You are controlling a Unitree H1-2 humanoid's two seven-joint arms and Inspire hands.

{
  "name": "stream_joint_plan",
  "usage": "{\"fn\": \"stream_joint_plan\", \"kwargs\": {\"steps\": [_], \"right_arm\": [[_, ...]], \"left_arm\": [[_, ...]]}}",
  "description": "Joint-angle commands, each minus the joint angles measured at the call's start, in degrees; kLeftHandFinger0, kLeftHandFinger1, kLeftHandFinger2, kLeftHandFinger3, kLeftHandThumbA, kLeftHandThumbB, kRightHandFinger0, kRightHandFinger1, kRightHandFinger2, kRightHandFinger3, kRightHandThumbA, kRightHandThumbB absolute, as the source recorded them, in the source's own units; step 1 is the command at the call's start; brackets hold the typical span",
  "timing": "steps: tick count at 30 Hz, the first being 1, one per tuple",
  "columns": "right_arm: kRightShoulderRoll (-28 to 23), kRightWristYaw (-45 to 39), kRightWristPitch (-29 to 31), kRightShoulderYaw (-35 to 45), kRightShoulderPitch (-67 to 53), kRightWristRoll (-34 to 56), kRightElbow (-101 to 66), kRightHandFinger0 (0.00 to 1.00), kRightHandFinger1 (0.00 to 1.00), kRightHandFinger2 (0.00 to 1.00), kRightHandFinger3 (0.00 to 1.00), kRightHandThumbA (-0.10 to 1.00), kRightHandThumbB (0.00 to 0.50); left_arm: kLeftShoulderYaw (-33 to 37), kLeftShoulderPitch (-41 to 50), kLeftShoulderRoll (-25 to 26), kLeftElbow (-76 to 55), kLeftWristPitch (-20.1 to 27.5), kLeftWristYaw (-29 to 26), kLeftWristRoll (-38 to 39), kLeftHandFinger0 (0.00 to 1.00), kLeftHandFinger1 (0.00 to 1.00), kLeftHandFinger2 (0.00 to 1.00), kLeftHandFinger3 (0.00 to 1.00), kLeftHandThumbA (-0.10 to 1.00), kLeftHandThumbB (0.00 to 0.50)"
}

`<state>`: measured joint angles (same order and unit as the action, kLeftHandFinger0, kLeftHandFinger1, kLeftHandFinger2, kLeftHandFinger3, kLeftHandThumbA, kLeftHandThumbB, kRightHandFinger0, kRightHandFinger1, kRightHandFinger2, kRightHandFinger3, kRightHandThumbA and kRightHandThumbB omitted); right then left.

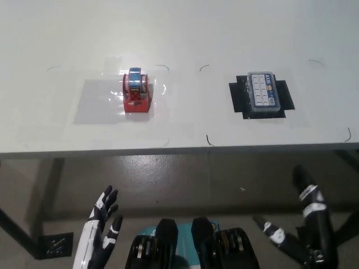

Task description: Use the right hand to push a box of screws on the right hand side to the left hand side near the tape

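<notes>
A clear box of screws (262,93) with a blue label lies on a black mat (238,96) at the right of the white table. At the table's left stands a red tape dispenser (136,91) with a blue roll. My black right hand (305,224) is low at the bottom right, below the table's front edge and well short of the box, fingers spread and holding nothing. At the bottom left rests my white left hand (104,230), also below the table edge, with its fingers apart and empty.
The white table (179,33) fills the upper half; its front edge runs across at mid height. Thin pen marks outline areas around the dispenser and the box. Below the edge show a grey floor and dark table legs (17,230).
</notes>
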<state>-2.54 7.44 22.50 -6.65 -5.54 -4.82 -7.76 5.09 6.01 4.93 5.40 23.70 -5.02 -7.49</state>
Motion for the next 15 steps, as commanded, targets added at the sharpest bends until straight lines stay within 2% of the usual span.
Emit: {"fn": "stream_joint_plan", "kwargs": {"steps": [1, 4, 5, 10, 13, 15], "right_arm": [[-0.8, 3.0, 4.4, 1.3, 4.1, -1.4, -4.4, 1.0, 1.0, 1.0, 1.0, 1.0, 0.132], [-0.6, 2.5, 4.4, 2.6, 6.7, -1.4, -5.1, 1.0, 1.0, 1.0, 1.0, 0.96, 0.151], [-0.6, 1.8, 4.4, 3.4, 7.8, -1.5, -4.9, 1.0, 1.0, 1.0, 1.0, 0.98, 0.182], [-3.5, -0.1, 1.8, 6.4, 14.8, -0.9, -2.3, 1.0, 1.0, 1.0, 1.0, 1.0, 0.223], [-4.7, -0.1, -0.9, 7.9, 18.7, -1.2, -0.4, 1.0, 1.0, 1.0, 1.0, 1.0, 0.233], [-5.6, 0.3, -2.9, 8.9, 22.7, -1.6, 2.1, 1.0, 1.0, 1.0, 1.0, 1.0, 0.208]], "left_arm": [[1.3, 0.1, 0.7, -2.2, 3.2, -3.3, -1.9, 1.0, 1.0, 1.0, 1.0, 0.84, 0.126], [2.1, 0.3, 1.2, -2.3, 3.2, -4.3, -2.9, 1.0, 1.0, 1.0, 1.0, 0.82, 0.127], [2.3, 0.4, 1.3, -2.3, 3.2, -4.7, -3.3, 1.0, 1.0, 1.0, 1.0, 0.81, 0.13], [3.4, 1.0, 1.6, -2.4, 3.2, -5.6, -3.6, 1.0, 1.0, 1.0, 1.0, 0.77, 0.124], [4.1, 1.1, 1.9, -2.4, 3.2, -6.2, -3.8, 1.0, 1.0, 1.0, 1.0, 0.76, 0.107], [4.5, 1.2, 1.9, -2.3, 3.2, -6.3, -3.8, 1.0, 1.0, 1.0, 1.0, 0.75, 0.107]]}}
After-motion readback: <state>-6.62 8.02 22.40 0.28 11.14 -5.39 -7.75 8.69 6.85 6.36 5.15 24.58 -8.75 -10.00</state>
